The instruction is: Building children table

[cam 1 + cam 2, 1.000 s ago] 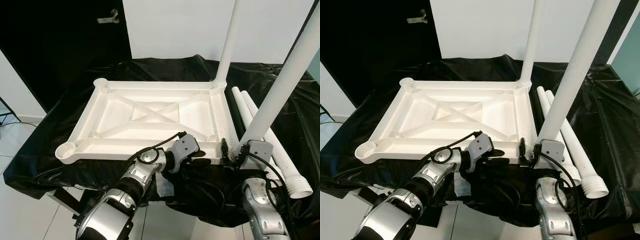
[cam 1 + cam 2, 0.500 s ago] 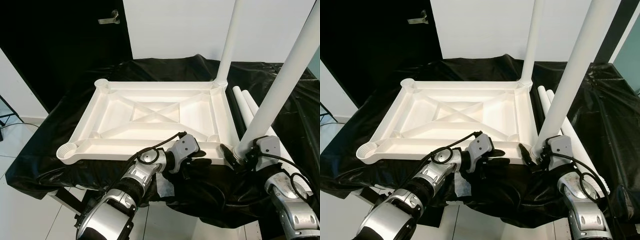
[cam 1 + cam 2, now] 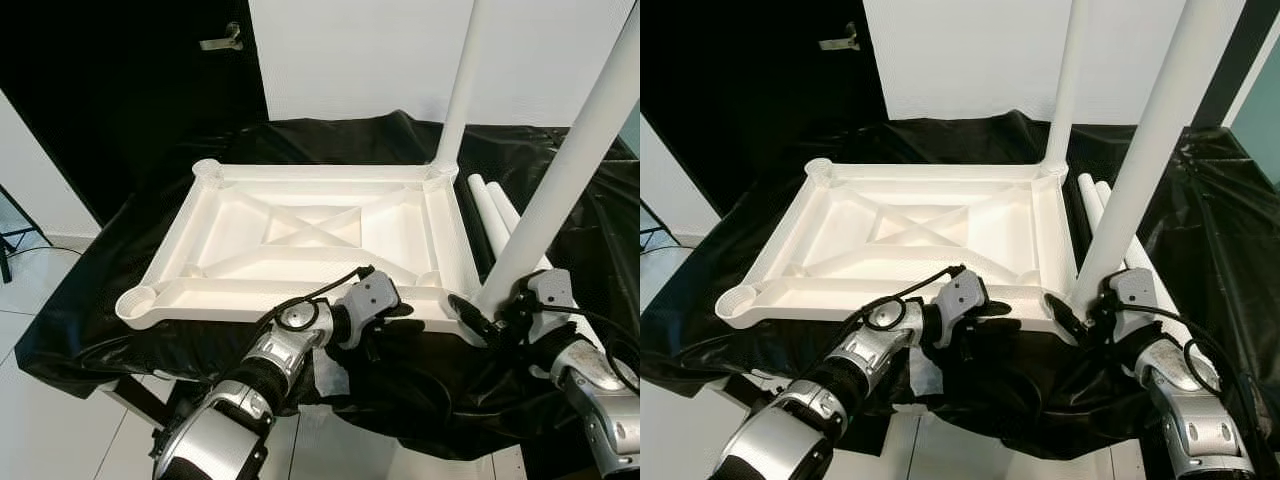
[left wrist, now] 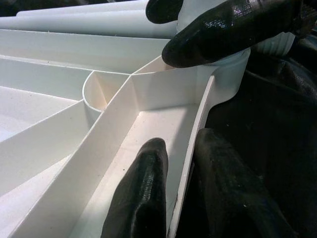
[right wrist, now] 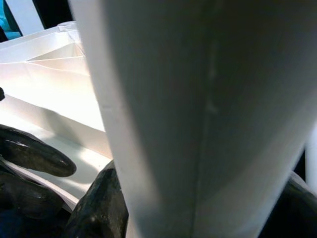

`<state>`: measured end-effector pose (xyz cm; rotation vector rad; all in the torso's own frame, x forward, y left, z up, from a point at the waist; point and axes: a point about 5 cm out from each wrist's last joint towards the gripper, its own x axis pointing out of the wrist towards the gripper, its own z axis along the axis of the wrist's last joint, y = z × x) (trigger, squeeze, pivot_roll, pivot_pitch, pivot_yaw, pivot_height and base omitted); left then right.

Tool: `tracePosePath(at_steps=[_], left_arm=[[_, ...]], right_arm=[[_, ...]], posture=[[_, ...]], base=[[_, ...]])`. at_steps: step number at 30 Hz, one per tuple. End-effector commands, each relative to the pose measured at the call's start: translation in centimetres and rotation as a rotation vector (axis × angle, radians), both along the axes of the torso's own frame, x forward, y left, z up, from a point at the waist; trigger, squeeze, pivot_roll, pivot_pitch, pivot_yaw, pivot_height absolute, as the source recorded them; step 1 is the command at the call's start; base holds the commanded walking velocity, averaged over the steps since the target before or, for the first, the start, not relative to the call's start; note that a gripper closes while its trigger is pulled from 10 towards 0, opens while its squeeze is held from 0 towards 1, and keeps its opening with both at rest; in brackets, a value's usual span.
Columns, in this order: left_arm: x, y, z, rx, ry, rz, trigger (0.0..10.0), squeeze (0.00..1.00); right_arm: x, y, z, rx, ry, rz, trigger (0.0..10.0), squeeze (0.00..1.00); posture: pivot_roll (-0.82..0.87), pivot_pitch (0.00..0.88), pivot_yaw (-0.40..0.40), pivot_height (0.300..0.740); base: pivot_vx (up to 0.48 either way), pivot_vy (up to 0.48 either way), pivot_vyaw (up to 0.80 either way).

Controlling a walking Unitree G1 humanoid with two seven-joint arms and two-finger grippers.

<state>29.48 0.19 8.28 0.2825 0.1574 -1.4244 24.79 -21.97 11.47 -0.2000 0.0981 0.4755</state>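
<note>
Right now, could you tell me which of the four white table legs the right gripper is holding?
The upright leg at the tabletop's near right corner, clamped by the right gripper.

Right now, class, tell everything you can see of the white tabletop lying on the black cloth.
The tabletop is a white rectangle that looks like moulded plastic. It lies upside down on the black cloth, showing a raised rim, crossed ribs and round corner sockets. A white leg stands in the far right socket, and another leg stands at the near right one, gripped low by the right claw. The left claw pinches the near rim. Both left sockets are empty.
</note>
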Motion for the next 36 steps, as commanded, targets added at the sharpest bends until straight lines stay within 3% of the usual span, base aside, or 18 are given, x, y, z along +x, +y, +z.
tracePosePath(at_steps=[1,5,8,9,11,13,15,17,20,26,27,28,29,33,34,35,36], left_arm=[[-2.1,0.8,-3.8,0.125,0.152,-0.051,10.0,0.0],[-2.1,0.9,-3.7,0.125,0.152,-0.051,10.0,0.0],[-2.0,0.8,-3.7,0.127,0.148,-0.053,10.0,0.0],[-2.0,0.8,-3.7,0.127,0.148,-0.053,10.0,0.0],[-2.0,0.8,-3.6,0.124,0.147,-0.052,10.0,0.0],[-2.0,0.8,-3.6,0.124,0.147,-0.052,10.0,0.0],[-2.0,1.0,-3.7,0.127,0.147,-0.051,10.0,0.0],[-2.0,1.0,-3.7,0.127,0.147,-0.051,10.0,0.0],[-2.0,1.3,-3.8,0.136,0.147,-0.05,10.0,0.0],[-1.9,1.1,-3.7,0.136,0.145,-0.052,10.0,0.0],[-1.9,1.0,-3.7,0.135,0.144,-0.052,10.0,0.0],[-1.9,1.0,-3.7,0.135,0.144,-0.052,10.0,0.0],[-2.0,0.9,-3.7,0.133,0.143,-0.055,10.0,0.0],[-2.1,0.9,-3.7,0.132,0.144,-0.056,10.0,0.0],[-2.1,0.9,-3.8,0.13,0.147,-0.056,10.0,0.0],[-2.1,0.9,-3.8,0.13,0.147,-0.056,10.0,0.0],[-2.1,0.9,-3.8,0.13,0.148,-0.055,10.0,0.0]], right_arm=[[-0.8,2.2,-1.2,0.063,0.076,0.114,0.0,0.0],[-1.2,2.4,-1.2,0.088,0.071,0.103,0.0,0.0],[-1.4,2.1,-2.6,0.09,-0.063,-0.368,0.0,0.0],[-1.4,2.1,-2.6,0.09,-0.063,-0.368,0.0,0.0],[-2.1,2.1,-3.4,0.077,-0.081,-0.538,0.0,0.0],[-2.2,2.1,-3.5,0.076,-0.082,-0.557,0.0,0.0],[-2.4,2.0,-3.6,0.094,-0.096,-0.678,0.0,0.0],[-2.4,2.0,-3.6,0.094,-0.096,-0.678,0.0,0.0],[-2.3,2.0,-3.7,0.126,-0.105,-0.826,0.0,0.0],[-2.3,2.3,-3.9,0.124,-0.117,-0.867,0.0,0.0],[-2.1,2.7,-3.9,0.122,-0.116,-0.835,3.3,0.0],[-2.1,2.7,-3.9,0.122,-0.116,-0.835,3.3,0.0],[-1.7,3.5,-3.5,0.121,-0.137,-0.759,10.0,0.96],[-1.4,3.9,-3.1,0.124,-0.152,-0.705,10.0,1.0],[-0.7,4.5,-2.8,0.118,-0.151,-0.55,10.0,1.0],[-0.7,4.5,-2.8,0.118,-0.151,-0.55,10.0,1.0],[-0.5,4.9,-2.6,0.095,-0.156,-0.458,10.0,1.0]], posture=[[-0.15,0.0,0.031,0.74],[-0.15,0.0,0.032,0.74],[-0.14,0.0,0.03,0.74],[-0.14,0.0,0.03,0.74],[-0.14,0.0,0.03,0.74],[-0.14,0.0,0.03,0.74],[-0.13,0.0,0.033,0.74],[-0.13,0.0,0.033,0.74],[-0.13,0.0,0.031,0.74],[-0.13,0.0,0.028,0.74],[-0.14,0.0,0.026,0.74],[-0.14,0.0,0.026,0.74],[-0.14,0.0,0.025,0.74],[-0.14,0.0,0.025,0.74],[-0.14,0.0,0.025,0.74],[-0.14,0.0,0.025,0.74],[-0.14,0.0,0.026,0.74]], base=[[0.0,0.0,0.0],[0.0,0.0,0.0],[0.0,0.0,0.0],[0.0,0.0,0.0],[0.0,0.0,0.0],[0.0,0.0,0.0],[0.0,0.0,0.0],[0.0,0.0,0.0],[0.0,0.0,0.0],[0.0,0.0,0.0],[0.0,0.0,0.0],[0.0,0.0,0.0],[0.0,0.0,0.0],[0.0,0.0,0.0],[0.0,0.0,0.0],[0.0,0.0,0.0],[0.0,0.0,0.0]])
